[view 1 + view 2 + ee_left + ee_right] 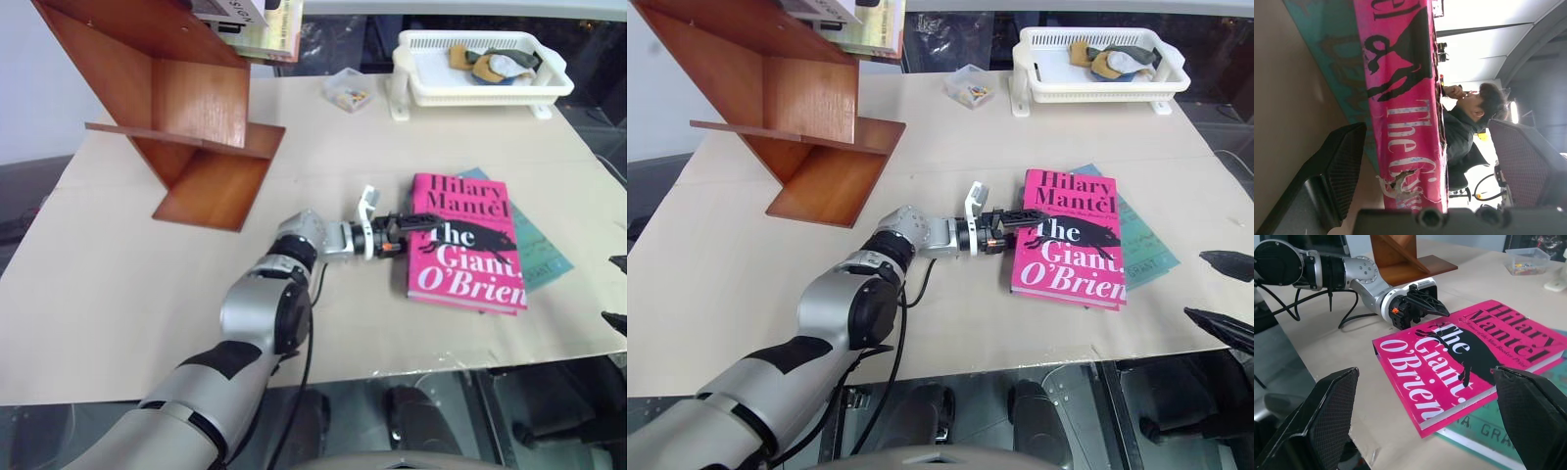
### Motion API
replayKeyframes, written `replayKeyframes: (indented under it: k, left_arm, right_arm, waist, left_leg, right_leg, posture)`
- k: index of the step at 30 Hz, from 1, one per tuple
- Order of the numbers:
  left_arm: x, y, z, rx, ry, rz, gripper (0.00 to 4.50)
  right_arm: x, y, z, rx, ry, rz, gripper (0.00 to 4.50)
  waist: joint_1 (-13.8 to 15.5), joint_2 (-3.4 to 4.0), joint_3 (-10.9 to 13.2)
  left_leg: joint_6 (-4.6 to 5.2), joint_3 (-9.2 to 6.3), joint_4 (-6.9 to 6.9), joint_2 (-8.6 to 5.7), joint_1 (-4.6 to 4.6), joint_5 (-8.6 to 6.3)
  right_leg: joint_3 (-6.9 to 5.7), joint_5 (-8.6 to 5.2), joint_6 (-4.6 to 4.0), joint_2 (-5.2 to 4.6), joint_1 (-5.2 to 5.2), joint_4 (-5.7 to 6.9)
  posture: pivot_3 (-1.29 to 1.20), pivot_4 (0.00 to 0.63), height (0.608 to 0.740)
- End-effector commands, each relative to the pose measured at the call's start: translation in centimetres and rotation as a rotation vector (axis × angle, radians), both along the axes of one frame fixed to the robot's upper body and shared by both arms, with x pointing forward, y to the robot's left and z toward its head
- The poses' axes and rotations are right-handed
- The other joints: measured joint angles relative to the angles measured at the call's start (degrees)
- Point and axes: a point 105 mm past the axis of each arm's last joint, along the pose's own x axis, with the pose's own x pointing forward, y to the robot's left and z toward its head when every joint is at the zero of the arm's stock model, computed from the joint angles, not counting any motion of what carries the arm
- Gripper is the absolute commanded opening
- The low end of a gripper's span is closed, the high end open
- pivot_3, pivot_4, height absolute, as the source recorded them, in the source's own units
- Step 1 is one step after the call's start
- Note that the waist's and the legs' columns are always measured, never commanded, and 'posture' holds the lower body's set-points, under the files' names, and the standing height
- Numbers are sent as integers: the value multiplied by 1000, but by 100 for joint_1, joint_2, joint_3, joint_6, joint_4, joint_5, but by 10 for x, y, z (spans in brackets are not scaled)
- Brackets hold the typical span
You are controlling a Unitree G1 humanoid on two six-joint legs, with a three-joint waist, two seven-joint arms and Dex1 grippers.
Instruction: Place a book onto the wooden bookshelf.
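1. Right gripper [1425,416]: open wide, empty, hovering off the bench's near right edge.
2. Left gripper [416,231]: open wide, straddling the spine edge of the book [468,245]; contact probably not yet made.
3. Book: flat on a teal book [537,245], right of bench centre. Light, stiff, glossy; pinch near the spine.
4. Wooden bookshelf [186,108]: far left corner.

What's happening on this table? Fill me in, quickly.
The left gripper is open and astride the spine edge of the pink book, one finger above the cover and one below. The book lies flat on a teal book on the table. The right gripper hangs open nearby. The wooden bookshelf stands far off.
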Motion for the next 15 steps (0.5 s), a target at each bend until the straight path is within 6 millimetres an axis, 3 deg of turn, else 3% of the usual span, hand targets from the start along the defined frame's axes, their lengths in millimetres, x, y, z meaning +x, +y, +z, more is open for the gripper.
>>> replayKeyframes:
  k: [1, 3, 4, 11, 15]
  left_arm:
    - [1, -5, 12, -28, -25, -10, 4222]
    - [1, -5, 12, -29, -25, -9, 3844]
    - [1, -5, 11, -29, -24, -9, 3284]
    - [3, -1, 13, -45, -13, 2, 567]
    - [4, 2, 16, -64, -3, 10, 548]
  right_arm:
    - [-1, -2, 7, -28, -30, 14, 4500]
    - [-1, -2, 7, -29, -32, 15, 4500]
    - [-1, -2, 7, -28, -33, 16, 4500]
    - [2, -3, 7, -29, -35, 16, 4500]
    - [4, -4, 5, -37, -29, 16, 4500]
  waist:
    - [1, 0, 0]
    - [1, 0, 0]
    - [1, 0, 0]
    - [1, 0, 0]
    - [-5, 0, 0]
  left_leg:
    - [0, 0, 0, 0, 0, 0]
    - [0, 1, 0, 0, 0, 0]
    - [0, 1, 0, 0, 0, 0]
    - [0, -2, 0, 0, 1, 0]
    - [0, -3, 0, 0, 1, 0]
  right_leg:
    - [0, 0, 0, 0, 0, 0]
    - [0, 0, 0, 0, 0, 0]
    - [0, 0, 0, 0, 0, 0]
    - [0, 0, 0, 0, 0, 1]
    - [0, 0, 0, 0, 0, 1]
  posture:
    - [0, 150, 740]
    - [0, 150, 740]
    - [0, 150, 740]
    - [0, 150, 740]
    - [0, 150, 740]
